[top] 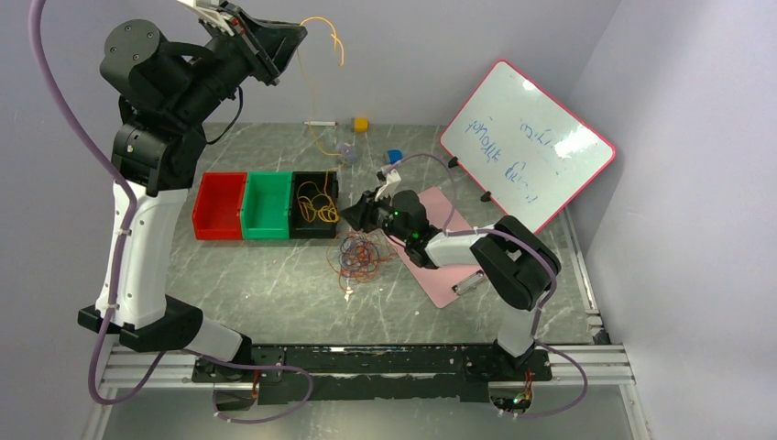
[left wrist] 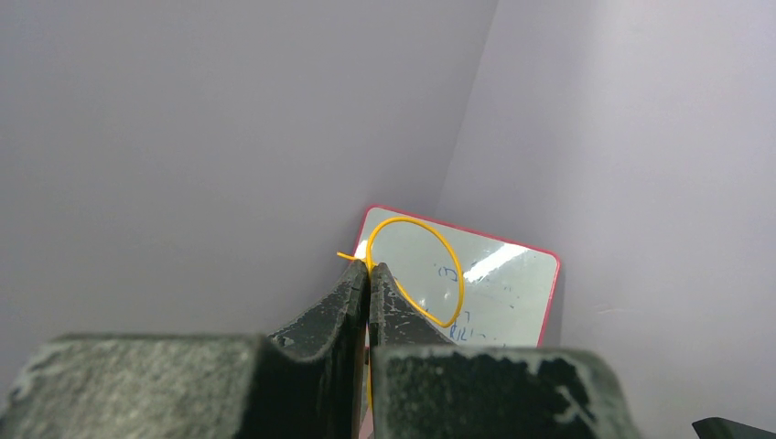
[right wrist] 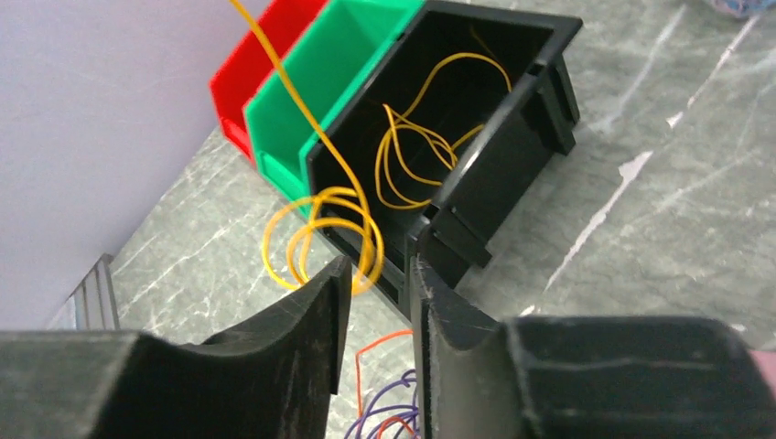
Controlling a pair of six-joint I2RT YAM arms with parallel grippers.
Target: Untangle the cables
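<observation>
- A yellow cable (left wrist: 405,218) is pinched in the closed left gripper (left wrist: 369,273).
- The right gripper (right wrist: 380,274) is held narrowly parted at yellow loops (right wrist: 316,229) beside the black bin (right wrist: 512,155).

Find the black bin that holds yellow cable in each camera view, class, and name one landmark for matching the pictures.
Top external: the black bin sits just left of centre, with the green bin at its left side.
Left wrist: not in it.
Right wrist: black bin at upper centre.
Landmark: the green bin beside it, seen in the top external and right wrist views.
</observation>
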